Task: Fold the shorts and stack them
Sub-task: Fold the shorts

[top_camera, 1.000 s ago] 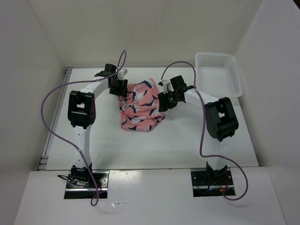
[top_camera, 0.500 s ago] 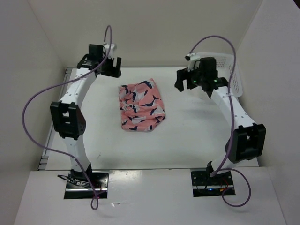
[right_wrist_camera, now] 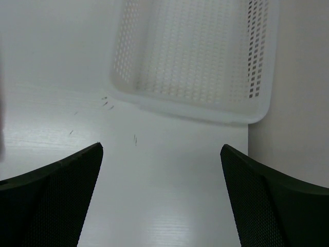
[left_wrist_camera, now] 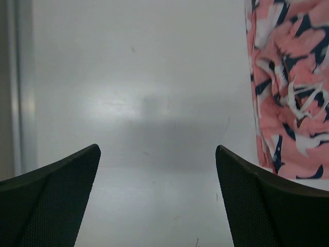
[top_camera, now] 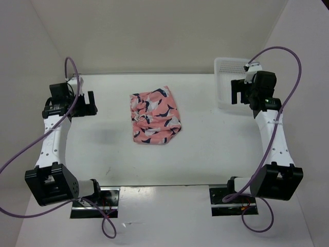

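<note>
The salmon-pink shorts (top_camera: 154, 116) with navy-and-white whale shapes lie folded in a compact bundle on the white table, a little back of its middle. Their edge shows at the right of the left wrist view (left_wrist_camera: 290, 87). My left gripper (top_camera: 88, 104) is open and empty, well to the left of the shorts near the table's left edge. My right gripper (top_camera: 238, 92) is open and empty, far right of the shorts, beside the basket. Both wrist views show wide-apart fingers with bare table between them.
A white plastic mesh basket (top_camera: 254, 96) stands at the back right corner, partly behind my right arm; it fills the top of the right wrist view (right_wrist_camera: 195, 56). White walls enclose the table on three sides. A metal rail (left_wrist_camera: 18, 87) runs along the left edge.
Both arms have let go of the shorts and swung outward, the left to the far left, the right to the far right by the basket. The shorts lie still.
</note>
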Robot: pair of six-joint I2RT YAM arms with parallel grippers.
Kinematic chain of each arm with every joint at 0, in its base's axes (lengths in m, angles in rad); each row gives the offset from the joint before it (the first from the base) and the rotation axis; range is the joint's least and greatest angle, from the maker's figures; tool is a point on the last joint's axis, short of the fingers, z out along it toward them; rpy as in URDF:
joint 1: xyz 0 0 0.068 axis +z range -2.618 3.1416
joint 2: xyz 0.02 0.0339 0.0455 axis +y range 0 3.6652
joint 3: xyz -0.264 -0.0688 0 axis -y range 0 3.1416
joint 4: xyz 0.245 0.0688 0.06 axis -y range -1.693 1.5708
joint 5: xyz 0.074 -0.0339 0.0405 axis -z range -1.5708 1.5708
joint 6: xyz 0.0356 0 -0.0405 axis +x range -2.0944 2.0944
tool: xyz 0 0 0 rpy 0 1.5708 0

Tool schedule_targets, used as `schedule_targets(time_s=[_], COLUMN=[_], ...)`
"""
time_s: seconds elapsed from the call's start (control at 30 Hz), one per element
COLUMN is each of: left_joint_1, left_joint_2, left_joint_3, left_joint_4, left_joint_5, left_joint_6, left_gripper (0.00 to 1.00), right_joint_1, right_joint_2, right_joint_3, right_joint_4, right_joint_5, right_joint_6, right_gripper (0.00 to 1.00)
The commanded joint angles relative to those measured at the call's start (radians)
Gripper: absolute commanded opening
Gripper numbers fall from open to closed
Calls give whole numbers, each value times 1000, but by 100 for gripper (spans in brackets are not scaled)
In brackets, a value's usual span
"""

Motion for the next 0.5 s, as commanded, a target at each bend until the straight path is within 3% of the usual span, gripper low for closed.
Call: schedule_targets(time_s=[0.0,0.2,0.47], left_joint_1=[5,5,5], left_joint_2=[-68,-134,-177], left_joint_3=[-78,-136,-156], left_joint_4=[-5,-15,-33], left_joint_5=[64,73,92], left_joint_6=[4,4,4], left_gripper=[99,99,99], right_joint_1=[7,130,154], right_joint_2=[-66,-156,-267], right_joint_3=[-12,-99,-141], right_joint_4=[-94,-94,-94], right_joint_5=[5,211,168], right_joint_6=[-36,54,88], right_gripper=[100,100,100])
